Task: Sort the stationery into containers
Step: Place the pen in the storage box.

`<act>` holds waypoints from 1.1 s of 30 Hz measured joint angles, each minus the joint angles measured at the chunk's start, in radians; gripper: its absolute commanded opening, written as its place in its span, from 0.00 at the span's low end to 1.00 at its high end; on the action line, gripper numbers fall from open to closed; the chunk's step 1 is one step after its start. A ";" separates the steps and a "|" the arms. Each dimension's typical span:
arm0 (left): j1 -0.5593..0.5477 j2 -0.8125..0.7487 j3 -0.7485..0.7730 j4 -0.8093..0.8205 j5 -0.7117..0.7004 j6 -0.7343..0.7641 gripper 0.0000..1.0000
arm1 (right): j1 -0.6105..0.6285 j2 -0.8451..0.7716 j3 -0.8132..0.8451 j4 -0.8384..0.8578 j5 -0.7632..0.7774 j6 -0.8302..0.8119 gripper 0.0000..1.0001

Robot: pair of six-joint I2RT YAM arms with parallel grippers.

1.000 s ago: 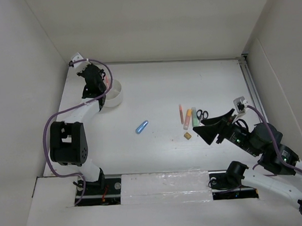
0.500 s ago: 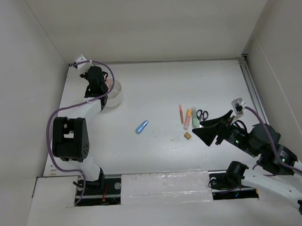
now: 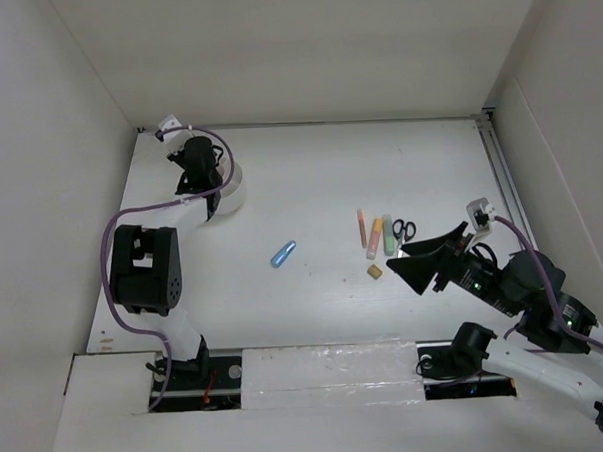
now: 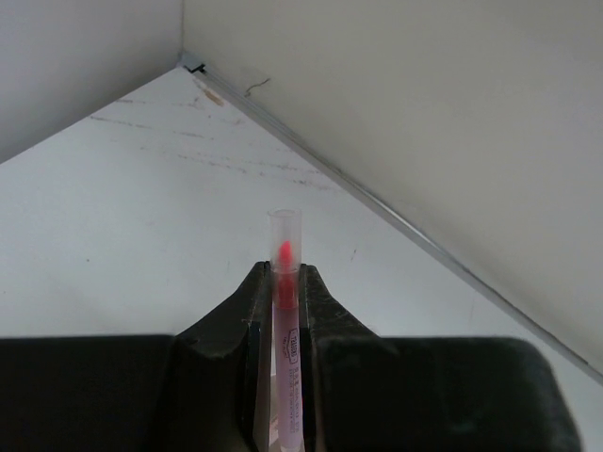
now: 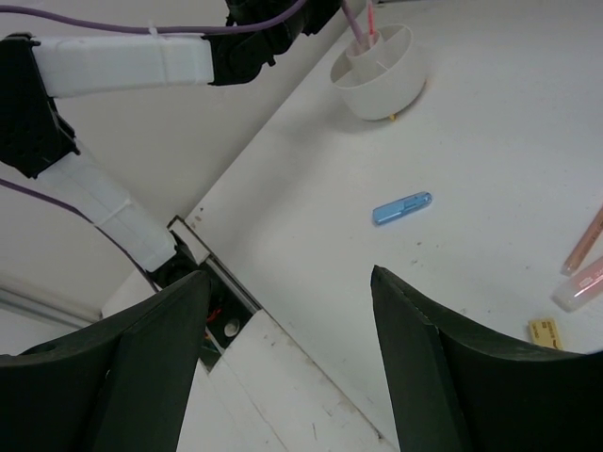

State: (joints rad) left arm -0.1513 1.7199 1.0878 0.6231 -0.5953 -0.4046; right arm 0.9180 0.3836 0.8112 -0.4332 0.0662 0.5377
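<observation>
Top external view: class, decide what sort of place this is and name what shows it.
Probably a robotics test cell: a white table boxed in by plain panels, with the left arm and right arm mounted at its near edge.

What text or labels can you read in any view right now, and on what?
On the pen in the left gripper: small dark print along the barrel, too blurred to read.
No other words, numbers or signs show in any view.
</observation>
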 measured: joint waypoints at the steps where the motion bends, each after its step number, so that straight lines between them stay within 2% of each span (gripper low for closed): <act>1: -0.002 0.006 0.000 -0.004 -0.002 -0.001 0.00 | 0.000 0.000 -0.001 0.000 0.000 0.000 0.74; 17: -0.006 0.014 -0.034 -0.019 -0.038 -0.012 0.00 | 0.000 -0.011 -0.009 -0.001 -0.001 0.000 0.74; 27: -0.052 0.014 -0.041 -0.015 -0.080 0.004 0.00 | 0.000 -0.036 -0.009 0.000 0.000 0.000 0.74; 33: -0.051 0.014 -0.041 -0.015 -0.080 0.004 0.07 | 0.000 -0.036 -0.009 0.000 0.000 0.000 0.74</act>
State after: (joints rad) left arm -0.2028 1.7340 1.0470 0.6079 -0.6754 -0.4007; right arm 0.9180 0.3473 0.8024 -0.4335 0.0658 0.5377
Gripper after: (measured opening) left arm 0.055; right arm 0.746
